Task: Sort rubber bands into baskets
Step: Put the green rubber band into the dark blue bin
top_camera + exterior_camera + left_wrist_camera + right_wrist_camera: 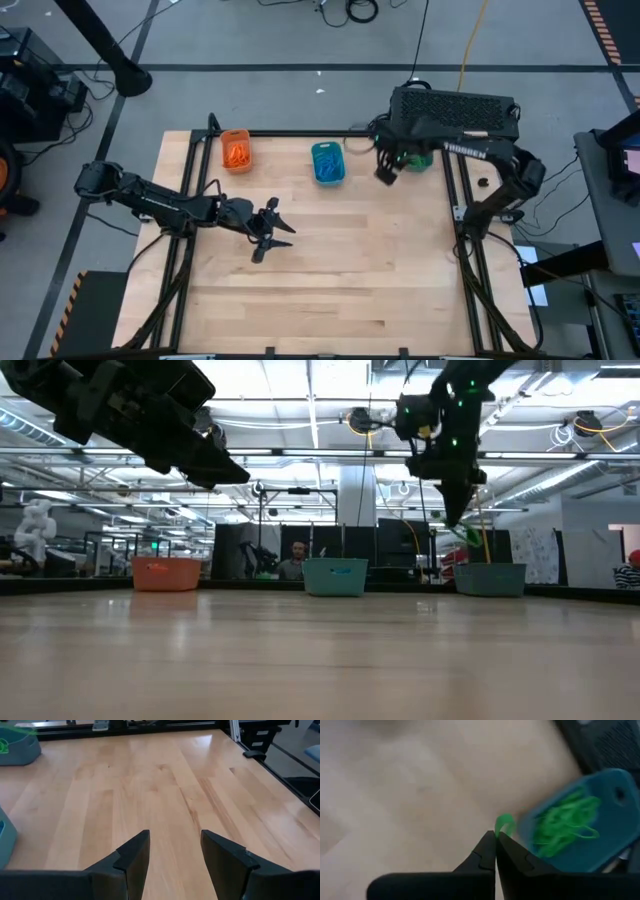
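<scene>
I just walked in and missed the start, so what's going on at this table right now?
A two-armed robot is sorting rubber bands by colour into small baskets. The right gripper is shut on a green rubber band, just beside the teal basket with the green bands at the table's far right. The left gripper hangs open above bare table, holding nothing. The orange basket has orange bands; the middle teal basket has blue ones.

- Teal basket (590,820) with green bands: far corner cut off by the right wrist picture's edge; blurred.
- Green rubber band (504,824): lower part hidden between the right gripper's (496,840) closed fingers.
- Third basket (418,158): in the high view, largely hidden under the right arm.
</scene>
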### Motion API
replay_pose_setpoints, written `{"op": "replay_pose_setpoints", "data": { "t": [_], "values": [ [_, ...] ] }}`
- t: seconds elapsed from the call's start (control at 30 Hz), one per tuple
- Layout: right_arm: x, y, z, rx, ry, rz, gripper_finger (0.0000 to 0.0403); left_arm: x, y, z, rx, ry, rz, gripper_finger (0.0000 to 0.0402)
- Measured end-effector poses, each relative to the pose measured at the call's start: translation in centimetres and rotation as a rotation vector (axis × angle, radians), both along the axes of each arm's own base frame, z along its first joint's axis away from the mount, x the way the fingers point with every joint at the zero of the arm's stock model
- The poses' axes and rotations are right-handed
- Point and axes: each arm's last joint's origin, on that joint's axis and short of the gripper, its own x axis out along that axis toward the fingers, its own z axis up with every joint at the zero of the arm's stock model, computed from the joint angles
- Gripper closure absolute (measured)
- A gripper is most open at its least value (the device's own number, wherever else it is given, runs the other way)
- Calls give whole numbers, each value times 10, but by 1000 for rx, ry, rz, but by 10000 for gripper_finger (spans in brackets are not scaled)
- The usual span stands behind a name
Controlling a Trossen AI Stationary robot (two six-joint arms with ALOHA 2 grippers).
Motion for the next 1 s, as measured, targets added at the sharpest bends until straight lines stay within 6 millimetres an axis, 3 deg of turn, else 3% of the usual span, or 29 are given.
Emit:
{"op": "replay_pose_setpoints", "data": {
  "t": [0.23, 0.4, 0.63, 1.0],
  "values": [
    [-39, -66, 0, -47, -38, -211, 403, 0, 2, 0, 47, -6, 41, 217],
    [-54, -92, -7, -59, -49, -283, 402, 3, 9, 6, 143, -76, 283, 217],
    [-68, -115, -29, -2, 18, -355, 402, 1, 17, 7, 235, -83, 547, 217],
    [-76, -124, -37, 17, 32, -406, 382, -1, 18, 3, 263, -43, 568, 217]
  ]
}}
